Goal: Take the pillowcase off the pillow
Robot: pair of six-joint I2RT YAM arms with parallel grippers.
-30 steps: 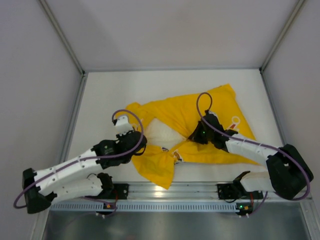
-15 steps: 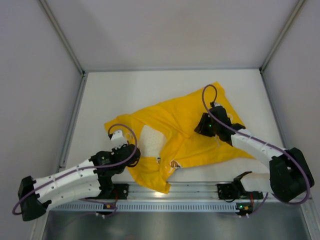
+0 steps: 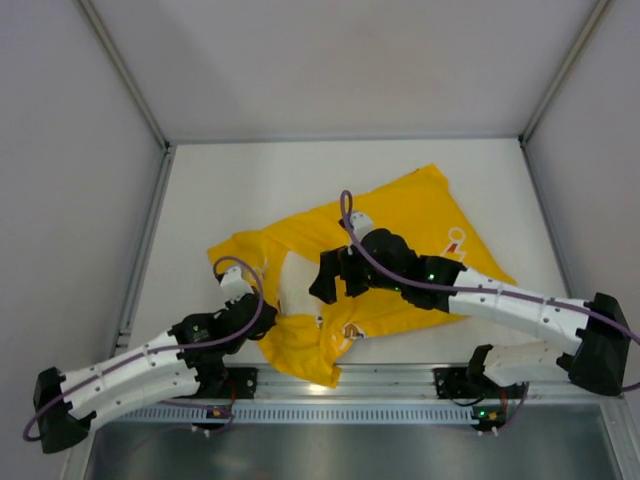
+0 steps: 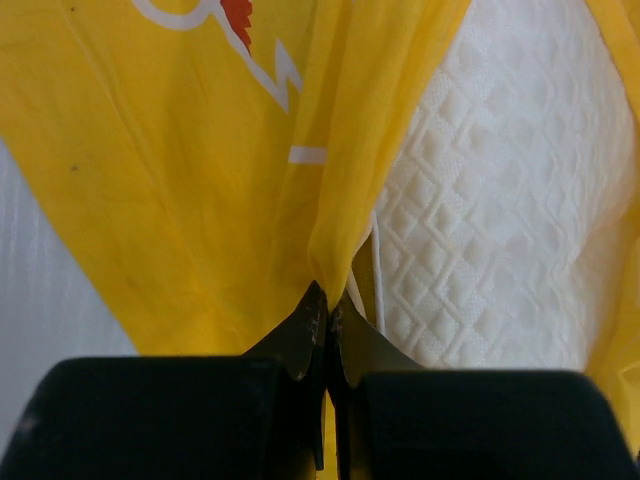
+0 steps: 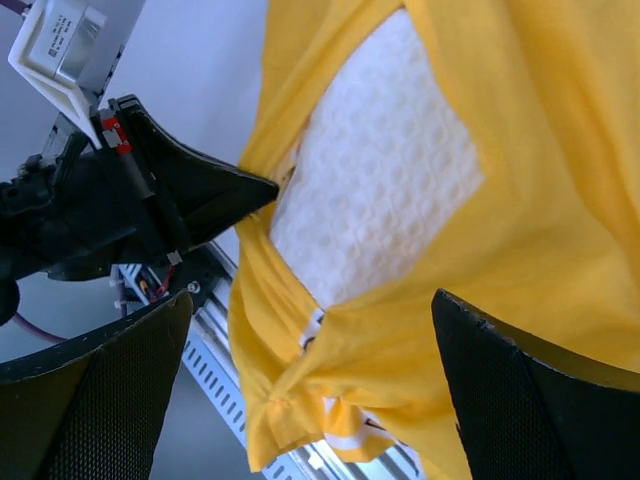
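**Operator:** Report what changed over the last second, starting at the near edge.

**Technician:** The left gripper has drawn back toward its base. It now sits close to the near edge of the table. Its jaws are clamped on a gathered fold of the pillowcase at the hem of the opening. In the left wrist view the fingertips are pinched together with yellow fabric rising from between them. The cover has followed this pull, shifting leftward and nearer.

**Operator:** And the right side?

**Technician:** The right gripper has left the mid-right part of the cover and swung left. Its fingers stand wide apart and hold nothing. It is poised over the opening; contact cannot be confirmed.

**Operator:** Where are the task items relative to the tools?

**Technician:** The pillow shows as a dimpled white patch through the opening. The patch lies just beyond the left gripper's tips and directly below the right gripper. The rest of the pillow is covered. From there the pillowcase extends to the far right, where one corner points away from the arms.

**Operator:** What does this mean for the task?

**Technician:** Judgement: removal is at an early stage, with one hem secured. The right gripper appears placed to take either the pillow or the opposite hem, so that the two can be drawn apart.
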